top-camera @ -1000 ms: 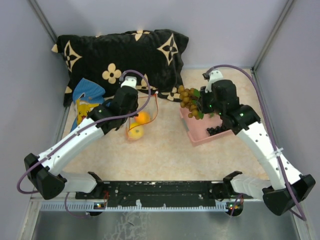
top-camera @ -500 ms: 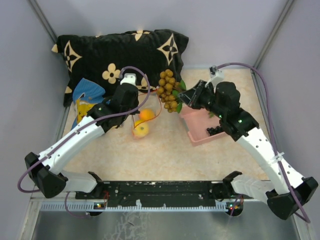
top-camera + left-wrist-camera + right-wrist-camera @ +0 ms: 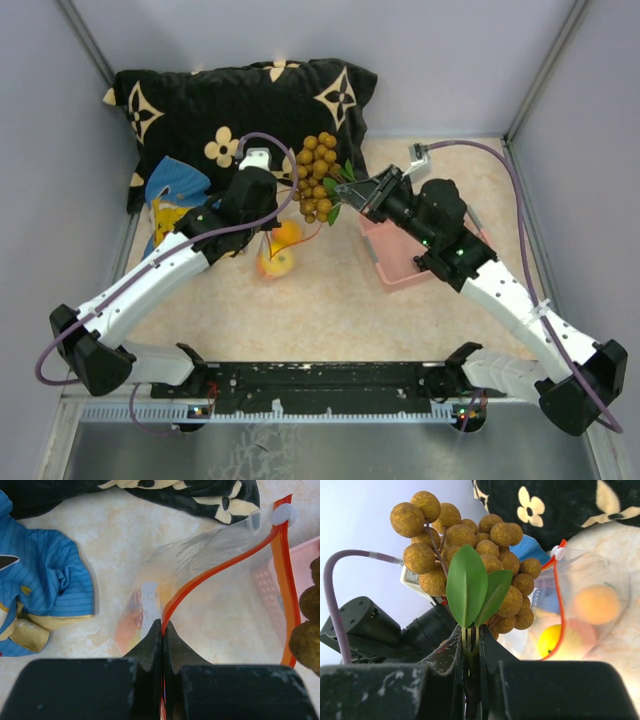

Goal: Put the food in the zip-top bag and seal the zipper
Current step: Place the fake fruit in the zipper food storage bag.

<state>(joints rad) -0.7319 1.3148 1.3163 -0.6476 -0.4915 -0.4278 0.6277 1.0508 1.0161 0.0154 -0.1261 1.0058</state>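
My left gripper (image 3: 270, 222) (image 3: 163, 626) is shut on the orange-red zipper (image 3: 210, 572) of the clear zip-top bag (image 3: 225, 605), holding its mouth open. An orange (image 3: 286, 234) and a yellow-red apple (image 3: 275, 263) lie inside the bag; they also show in the right wrist view, the orange (image 3: 597, 604) above the apple (image 3: 551, 641). My right gripper (image 3: 345, 194) (image 3: 472, 642) is shut on the stem of a cluster of brownish-tan balls (image 3: 317, 176) (image 3: 470, 545) with green leaves, held in the air just above and right of the bag's mouth.
A pink basket (image 3: 415, 262) sits on the table under my right arm. A black pillow with cream flowers (image 3: 230, 110) lies along the back. A blue cartoon-print cloth (image 3: 172, 195) lies left of the bag. Grey walls close in both sides.
My right gripper has carried the brown-ball cluster from above the pink basket leftward to beside the bag's mouth. The left gripper keeps its hold on the zipper edge.
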